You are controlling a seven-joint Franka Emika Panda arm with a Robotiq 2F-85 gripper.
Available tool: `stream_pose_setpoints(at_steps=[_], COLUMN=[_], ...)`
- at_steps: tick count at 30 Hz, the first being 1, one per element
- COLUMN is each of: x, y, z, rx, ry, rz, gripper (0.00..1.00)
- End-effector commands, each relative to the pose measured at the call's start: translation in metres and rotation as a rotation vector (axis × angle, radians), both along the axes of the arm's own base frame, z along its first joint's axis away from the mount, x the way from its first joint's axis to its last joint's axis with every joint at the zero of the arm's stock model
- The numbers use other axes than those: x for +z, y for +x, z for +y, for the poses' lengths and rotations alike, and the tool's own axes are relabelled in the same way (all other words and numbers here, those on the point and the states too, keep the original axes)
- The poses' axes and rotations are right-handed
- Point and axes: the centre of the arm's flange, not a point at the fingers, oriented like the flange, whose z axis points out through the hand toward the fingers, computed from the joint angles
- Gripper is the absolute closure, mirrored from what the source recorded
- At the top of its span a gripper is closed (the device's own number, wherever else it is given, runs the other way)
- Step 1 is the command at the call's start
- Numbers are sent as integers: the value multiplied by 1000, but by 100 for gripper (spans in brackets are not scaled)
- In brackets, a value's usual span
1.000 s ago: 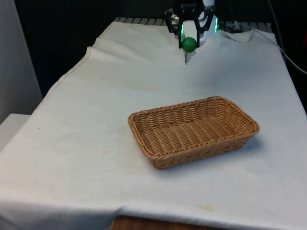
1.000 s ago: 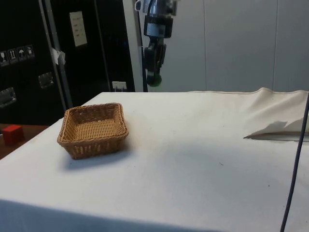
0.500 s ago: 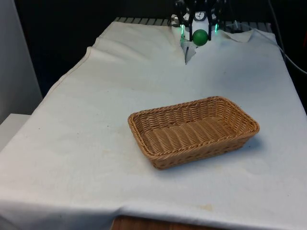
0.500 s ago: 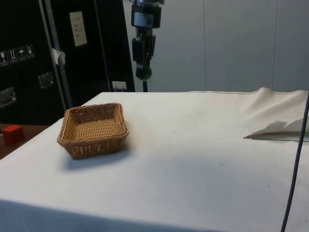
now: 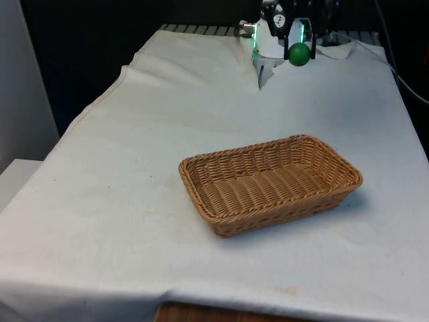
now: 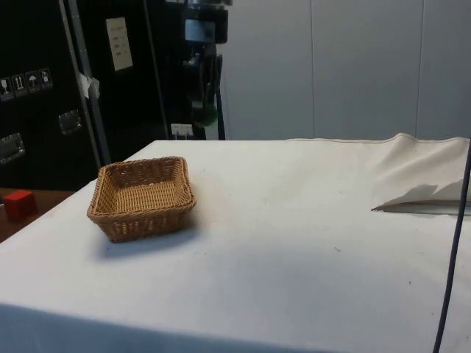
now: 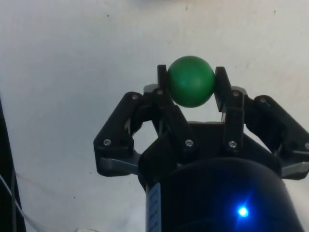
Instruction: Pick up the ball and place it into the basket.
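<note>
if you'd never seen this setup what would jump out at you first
Likely the bright green ball, pinched between the black gripper's fingers and held high above the far end of the white cloth. Next, the empty brown wicker basket, sitting on the cloth nearer the front camera, well short of the ball.

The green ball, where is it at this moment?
The green ball is clamped in the gripper, in the air above the far end of the table, beyond the basket in the front view and not yet over it.
</note>
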Motion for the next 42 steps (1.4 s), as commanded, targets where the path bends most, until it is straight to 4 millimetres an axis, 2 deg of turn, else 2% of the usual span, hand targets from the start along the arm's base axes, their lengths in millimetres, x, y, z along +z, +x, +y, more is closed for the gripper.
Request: stream_pose_setpoints(at_steps=[1,5,6,12,14,22,24,30,42], x=[0,0,-2,-10,-10,-28,-28,-46,-74], y=[4,7,13,29,30,62,62,82,96], z=[5,10,20,38,39,52,51,49,36], rx=[-2,2,0,4,5,-3,-1,-18,-45], ry=[-4,-7,-11,-24,-28,-38,-45,-46,-41], rz=[11,6,14,14,9,17,12,24,47], gripper=[100,100,100,100,100,100,100,100,100])
